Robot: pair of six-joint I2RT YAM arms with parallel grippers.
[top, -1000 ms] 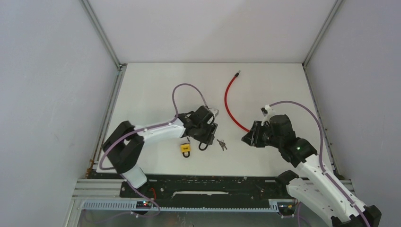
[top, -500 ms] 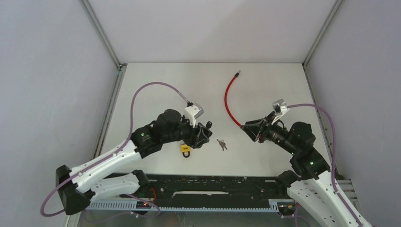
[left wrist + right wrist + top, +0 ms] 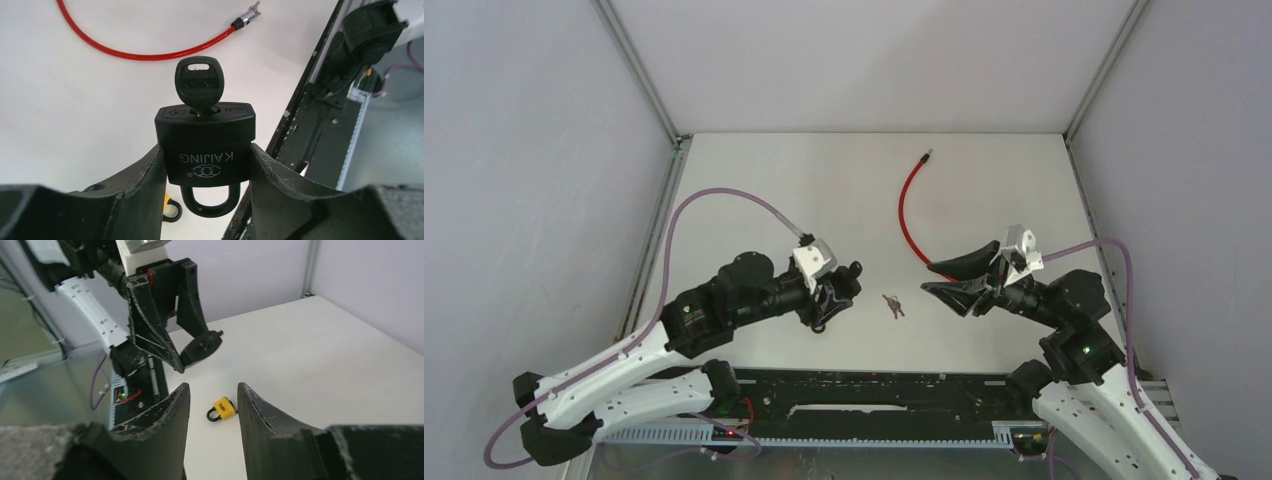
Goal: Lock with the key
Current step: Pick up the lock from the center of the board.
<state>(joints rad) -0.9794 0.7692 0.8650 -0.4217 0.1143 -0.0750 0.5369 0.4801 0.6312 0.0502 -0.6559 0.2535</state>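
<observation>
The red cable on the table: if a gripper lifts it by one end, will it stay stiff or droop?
The red cable is thin and lies in a smooth curve, so it will probably droop, perhaps springily. Its metal tip may make that end swing. Flat on the table, it should slide rather than roll.

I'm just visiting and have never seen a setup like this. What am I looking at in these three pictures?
Two robot arms, each ending in a two-finger gripper, are bolted to a white table. One picture looks down from above; the other two come from cameras on the wrists. The left gripper clamps a black padlock with a key in it. The right gripper is open and empty. On the table lie a red cable, a small bunch of keys and a yellow padlock.
</observation>
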